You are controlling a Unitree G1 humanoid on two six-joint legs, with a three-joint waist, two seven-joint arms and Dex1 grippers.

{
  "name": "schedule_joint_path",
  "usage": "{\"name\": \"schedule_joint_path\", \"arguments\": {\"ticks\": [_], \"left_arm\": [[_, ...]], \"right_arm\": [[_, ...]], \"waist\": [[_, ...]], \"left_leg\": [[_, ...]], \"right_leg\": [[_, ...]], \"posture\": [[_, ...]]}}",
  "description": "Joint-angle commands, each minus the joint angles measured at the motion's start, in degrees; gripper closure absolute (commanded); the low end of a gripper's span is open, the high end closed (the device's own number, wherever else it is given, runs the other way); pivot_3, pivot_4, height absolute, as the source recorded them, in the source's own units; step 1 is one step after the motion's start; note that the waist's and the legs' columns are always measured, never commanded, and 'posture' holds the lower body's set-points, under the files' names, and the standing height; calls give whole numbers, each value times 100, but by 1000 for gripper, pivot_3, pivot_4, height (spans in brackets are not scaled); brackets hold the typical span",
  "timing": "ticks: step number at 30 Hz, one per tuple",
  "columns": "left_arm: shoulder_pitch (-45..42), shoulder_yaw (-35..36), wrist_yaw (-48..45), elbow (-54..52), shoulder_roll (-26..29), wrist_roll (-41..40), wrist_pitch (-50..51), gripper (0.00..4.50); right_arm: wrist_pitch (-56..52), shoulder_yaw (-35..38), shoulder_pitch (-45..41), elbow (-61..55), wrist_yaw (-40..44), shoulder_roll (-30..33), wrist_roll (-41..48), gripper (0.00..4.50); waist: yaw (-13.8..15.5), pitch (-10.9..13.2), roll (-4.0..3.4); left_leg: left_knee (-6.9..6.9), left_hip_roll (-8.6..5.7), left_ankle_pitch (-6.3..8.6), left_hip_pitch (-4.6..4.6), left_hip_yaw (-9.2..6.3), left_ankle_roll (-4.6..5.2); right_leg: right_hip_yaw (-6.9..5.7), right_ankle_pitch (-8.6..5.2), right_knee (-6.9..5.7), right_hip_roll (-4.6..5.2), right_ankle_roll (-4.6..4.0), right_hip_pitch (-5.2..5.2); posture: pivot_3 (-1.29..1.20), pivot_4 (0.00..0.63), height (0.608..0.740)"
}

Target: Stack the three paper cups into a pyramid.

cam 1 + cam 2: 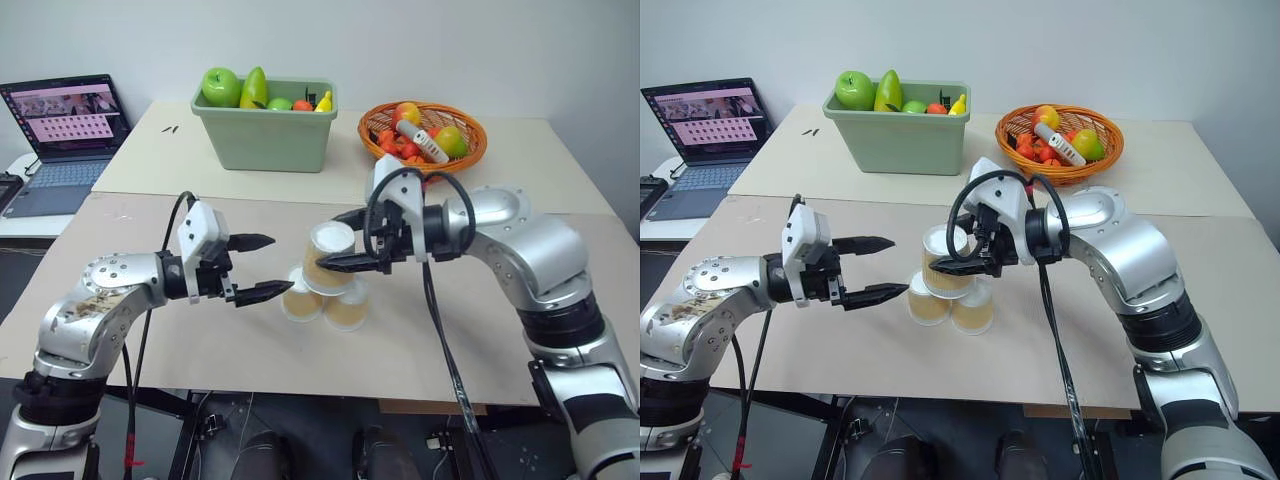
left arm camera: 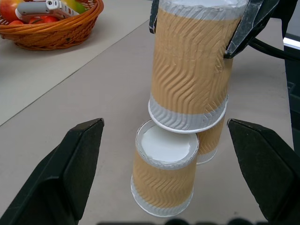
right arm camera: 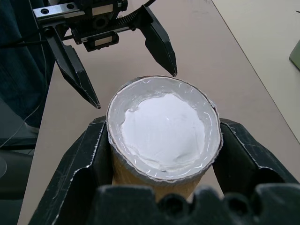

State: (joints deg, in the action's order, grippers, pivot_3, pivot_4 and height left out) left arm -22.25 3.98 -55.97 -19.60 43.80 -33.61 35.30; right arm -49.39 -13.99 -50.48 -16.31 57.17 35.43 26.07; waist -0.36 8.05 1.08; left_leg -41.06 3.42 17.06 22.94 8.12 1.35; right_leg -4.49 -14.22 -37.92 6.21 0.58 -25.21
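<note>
Right gripper point(image 1: 338, 244) clenched on the top cup point(image 1: 328, 257), upside down, its rim resting tilted over the two base cups point(image 1: 325, 305) mid-table. Left gripper point(image 1: 258, 267) released, at 9 o'clock of the stack. Level it, centre over the seam, then let go slowly.

No legible text anywhere.
</note>
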Motion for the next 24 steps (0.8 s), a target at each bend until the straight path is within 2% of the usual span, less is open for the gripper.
{"name": "schedule_joint_path", "arguments": {"ticks": [1, 5, 7, 10, 19, 21, 24], "left_arm": [[-142, 97, -15, -88, 70, -63, -14, 0], [-148, 105, -25, -75, 83, -64, -14, 0], [-156, 101, -16, -75, 80, -62, -11, 0], [-172, 91, 6, -75, 69, -54, -7, 0], [-128, 152, 113, -98, 28, -89, 24, 0], [-68, 215, 259, -113, -43, -102, 45, 0], [184, 416, 681, -119, -240, -72, 39, 0]], "right_arm": [[5, 98, 65, -152, -63, -15, 53, 1804], [-25, 117, 98, -143, -116, -55, 70, 1804], [1, 139, 115, -145, -102, -57, 90, 830], [57, 146, 96, -154, -106, -63, 72, 102], [-441, 1075, -490, -160, 52, -88, 1125, 102], [-643, 1556, -670, -35, 58, -62, 1598, 102], [-990, 2387, -928, 306, -438, -147, 2208, 102]], "waist": [[0, 0, 0], [-1, 0, 0], [0, 0, 0], [-1, 0, 0], [1, 0, 0], [3, 0, 1], [19, 0, 2]], "left_leg": [[0, 0, 0, 0, 0, 0], [0, -1, 0, 0, 0, 0], [0, 0, 0, 0, 0, 0], [0, -1, 0, 0, 0, 0], [0, 0, 0, -1, -1, 0], [1, 0, 0, -1, -2, 0], [0, -1, 1, -2, -4, 1]], "right_leg": [[0, 0, 0, 0, 0, 0], [0, 0, 0, 0, 0, 0], [0, 0, 0, 0, 0, 0], [0, 0, 0, 0, 0, 1], [0, 0, 0, 0, 0, 1], [0, 0, 0, 0, 0, 2], [-1, 0, 1, 1, 0, 6]], "posture": [[0, 150, 708], [0, 150, 708], [0, 150, 708], [0, 150, 708], [0, 150, 708], [0, 150, 708], [0, 150, 708]]}}
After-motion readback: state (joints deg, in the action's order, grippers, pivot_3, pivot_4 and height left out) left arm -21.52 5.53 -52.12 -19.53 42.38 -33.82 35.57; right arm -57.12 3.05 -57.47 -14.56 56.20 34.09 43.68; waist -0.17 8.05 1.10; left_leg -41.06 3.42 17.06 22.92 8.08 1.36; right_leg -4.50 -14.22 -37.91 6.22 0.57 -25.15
